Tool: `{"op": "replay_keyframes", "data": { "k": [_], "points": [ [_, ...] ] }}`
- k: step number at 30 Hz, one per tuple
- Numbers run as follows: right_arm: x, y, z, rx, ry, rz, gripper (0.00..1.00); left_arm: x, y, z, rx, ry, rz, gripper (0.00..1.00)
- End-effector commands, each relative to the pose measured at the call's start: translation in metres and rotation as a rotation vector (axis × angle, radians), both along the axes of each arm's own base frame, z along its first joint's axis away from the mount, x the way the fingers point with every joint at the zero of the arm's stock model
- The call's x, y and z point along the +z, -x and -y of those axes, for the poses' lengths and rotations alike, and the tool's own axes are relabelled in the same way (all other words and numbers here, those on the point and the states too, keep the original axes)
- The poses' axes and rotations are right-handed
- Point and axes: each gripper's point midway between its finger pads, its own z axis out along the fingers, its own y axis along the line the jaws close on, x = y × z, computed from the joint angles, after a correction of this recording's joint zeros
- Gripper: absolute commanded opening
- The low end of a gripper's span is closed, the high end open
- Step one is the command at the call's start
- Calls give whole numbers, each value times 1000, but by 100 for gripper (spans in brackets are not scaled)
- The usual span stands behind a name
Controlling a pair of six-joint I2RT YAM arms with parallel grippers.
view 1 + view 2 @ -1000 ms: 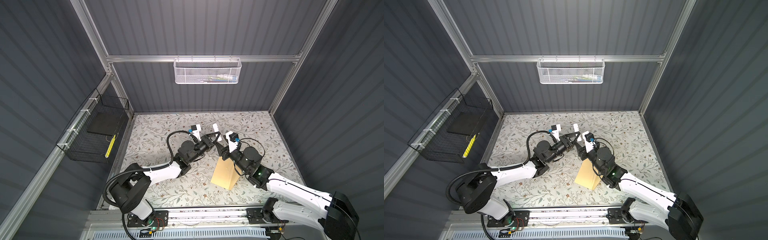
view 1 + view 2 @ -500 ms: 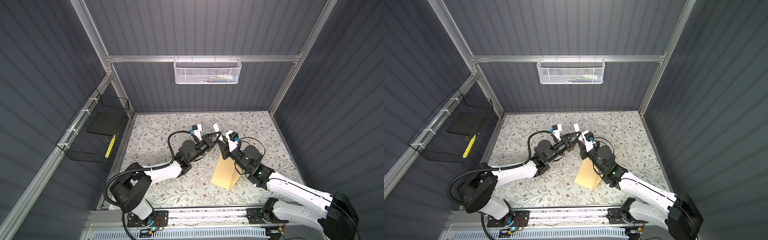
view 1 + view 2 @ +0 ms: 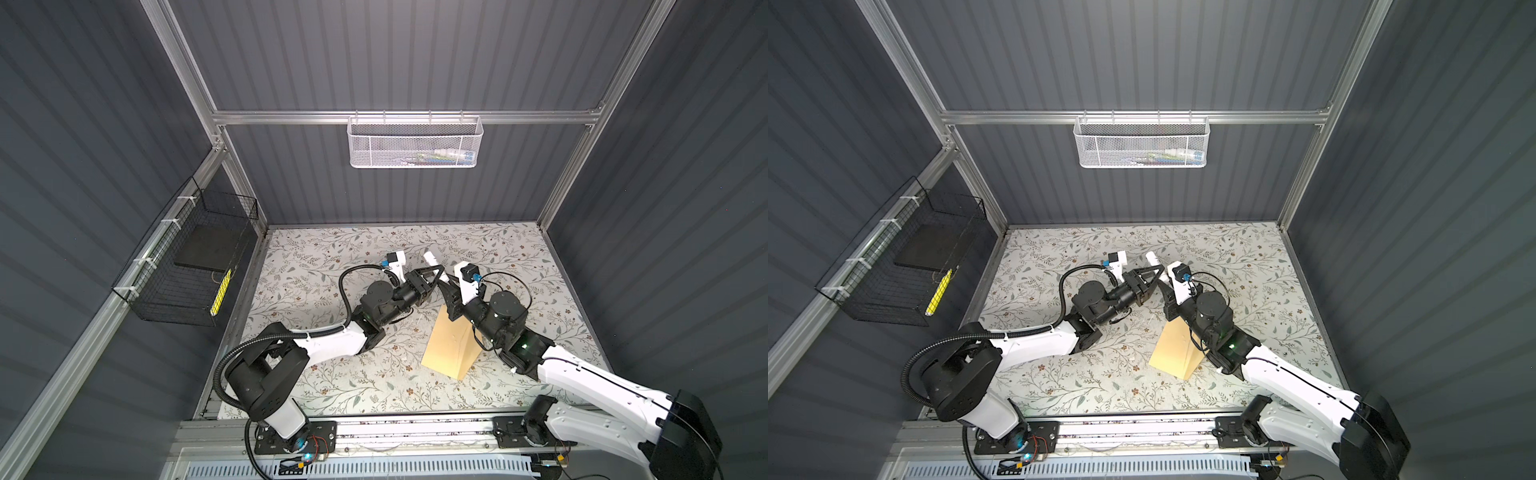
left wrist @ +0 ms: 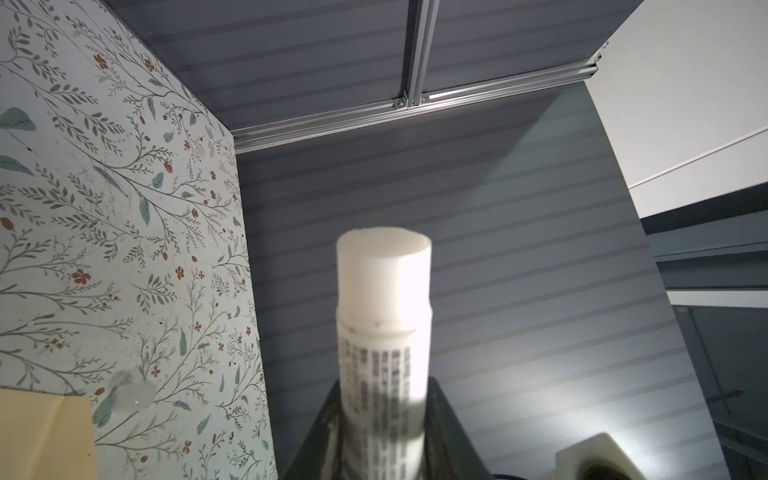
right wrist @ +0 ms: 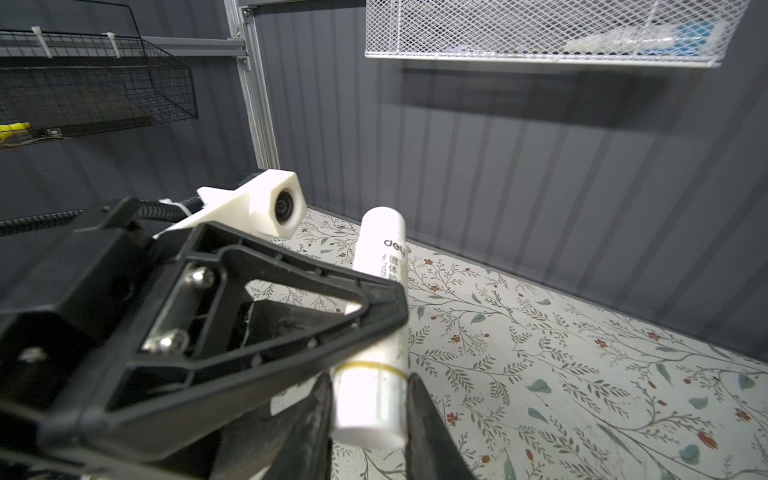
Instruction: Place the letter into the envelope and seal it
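Observation:
A small white tube [image 3: 430,259] [image 3: 1152,259] is held in the air between both arms, above the middle of the floral table. My left gripper [image 3: 435,275] [image 4: 384,399] is shut on the tube's printed body [image 4: 384,291]. My right gripper [image 3: 446,287] [image 5: 370,386] is shut on the tube's end piece below a yellow ring [image 5: 372,399]. The tan envelope [image 3: 451,349] [image 3: 1177,351] lies flat on the table, partly under my right arm. One of its corners shows in the left wrist view [image 4: 41,436]. The letter is out of view.
A white mesh basket [image 3: 415,141] hangs on the back wall. A black wire basket [image 3: 187,266] with a dark pad and a yellow item hangs on the left wall. A small translucent blob [image 4: 131,395] lies on the table near the envelope.
My right gripper's jaws have closed onto the tube's end. Both arms have otherwise stayed nearly in place, and the envelope has not moved.

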Motion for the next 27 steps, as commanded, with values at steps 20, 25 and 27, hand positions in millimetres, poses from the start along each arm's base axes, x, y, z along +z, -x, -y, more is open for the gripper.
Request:
{"op": "replay_keyframes", "data": {
  "k": [20,25,27],
  "points": [
    [5,7,3,-22,-65,-18,13,8,-20,-1,42,-13,17,26],
    [2,8,2,-27,-69,-35,19,10,-19,3,18,-18,31,14],
    [2,8,5,-35,-87,-48,42,11,-17,5,3,-40,53,10]
  ]
}}
